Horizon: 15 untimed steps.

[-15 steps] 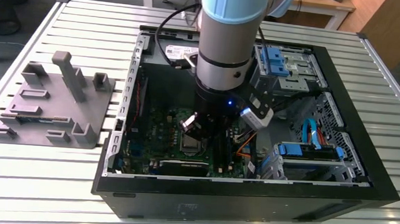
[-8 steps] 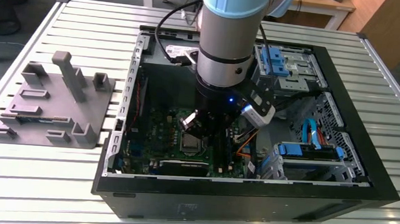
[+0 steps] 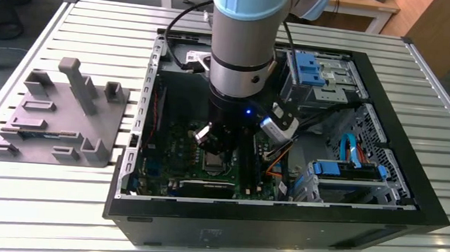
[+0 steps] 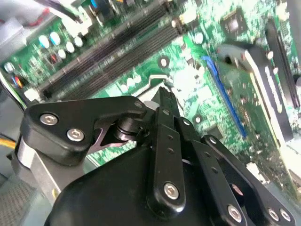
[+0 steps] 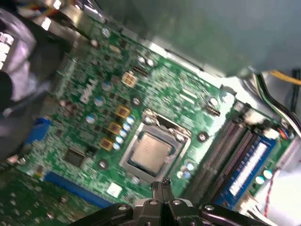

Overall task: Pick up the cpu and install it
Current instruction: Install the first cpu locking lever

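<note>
Silver square metal-topped cpu [image 5: 149,153] lies flat inside the dark metal-framed socket [image 5: 141,134] on the green motherboard [image 5: 84,122]. The black gripper [image 5: 162,188], fingers pinched together and carrying nothing, hangs just beyond the socket's 5 o'clock corner. Judged from here, seating looks done; any retreat should rise straight, clear of the frame.

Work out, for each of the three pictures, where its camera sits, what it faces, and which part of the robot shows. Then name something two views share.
Exterior view: high, off the arm, looking down on the open computer case; shows the arm's grey column.
First wrist view: on the arm, faces the motherboard with the cpu in its socket; gripper tip shows.
Second wrist view: on the arm, behind the gripper's black linkage, facing the motherboard.
Shared: both wrist views show the memory slots.
</note>
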Motion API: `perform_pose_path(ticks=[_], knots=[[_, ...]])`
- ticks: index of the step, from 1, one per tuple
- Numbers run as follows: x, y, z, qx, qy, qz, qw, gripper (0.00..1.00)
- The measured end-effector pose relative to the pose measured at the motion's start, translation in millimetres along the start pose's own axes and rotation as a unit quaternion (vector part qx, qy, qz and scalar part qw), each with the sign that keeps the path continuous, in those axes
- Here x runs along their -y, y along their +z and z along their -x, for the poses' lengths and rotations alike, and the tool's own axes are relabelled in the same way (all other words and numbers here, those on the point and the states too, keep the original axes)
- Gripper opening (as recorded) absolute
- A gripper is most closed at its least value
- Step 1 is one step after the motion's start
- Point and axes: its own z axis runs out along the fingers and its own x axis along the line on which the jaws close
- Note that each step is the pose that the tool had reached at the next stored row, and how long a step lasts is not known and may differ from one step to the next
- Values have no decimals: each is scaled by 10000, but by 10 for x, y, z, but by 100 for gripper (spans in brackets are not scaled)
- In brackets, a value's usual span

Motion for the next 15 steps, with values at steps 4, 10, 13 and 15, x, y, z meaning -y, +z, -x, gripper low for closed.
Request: perform_pose_path(ticks=[4,10,13,15], knots=[[-32,-3,-61,78,6,145,9999,11],[-28,-48,-66,97,7,168,9998,11],[-28,-48,-66,98,8,169,9998,11],[-28,-49,-66,99,7,167,9998,11]])
